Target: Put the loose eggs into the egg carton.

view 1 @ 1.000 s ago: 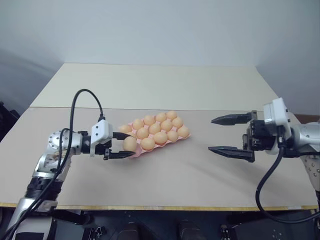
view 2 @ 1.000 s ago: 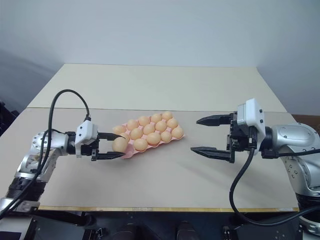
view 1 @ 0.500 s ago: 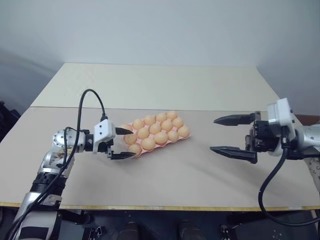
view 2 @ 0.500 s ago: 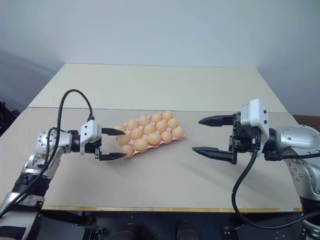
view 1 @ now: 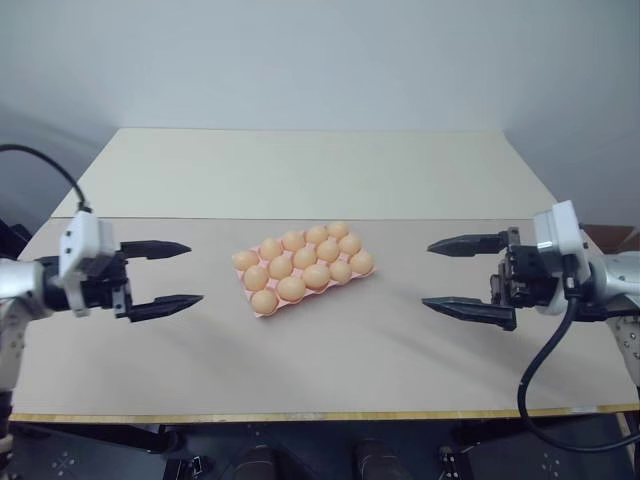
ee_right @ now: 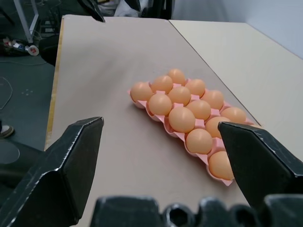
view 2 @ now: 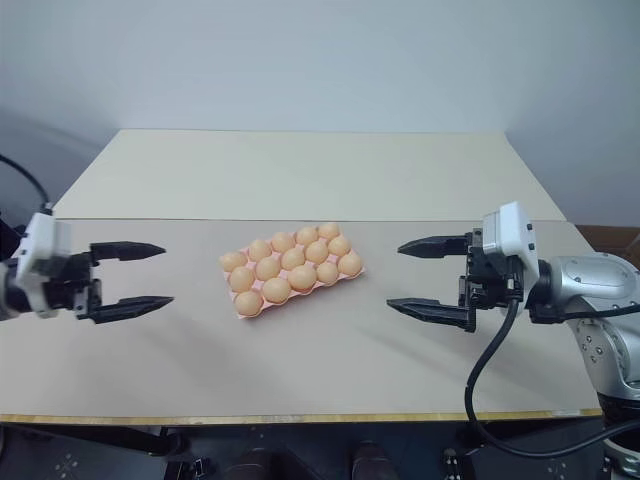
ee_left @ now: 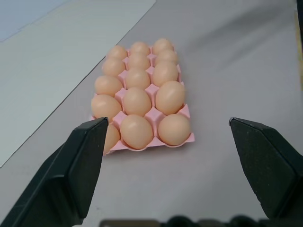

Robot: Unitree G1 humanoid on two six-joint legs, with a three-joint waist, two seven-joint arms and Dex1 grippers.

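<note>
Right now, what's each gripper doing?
Left gripper: open, holding nothing.
Right gripper: open, holding nothing.

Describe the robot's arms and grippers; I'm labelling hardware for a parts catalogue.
Each gripper, left and right, has two black tapered fingers on a dark body, topped by a white boxy housing. A thick black cable loops from the right wrist. The right arm has rounded silver-grey metal segments.

Soft even light, faint shadows
</note>
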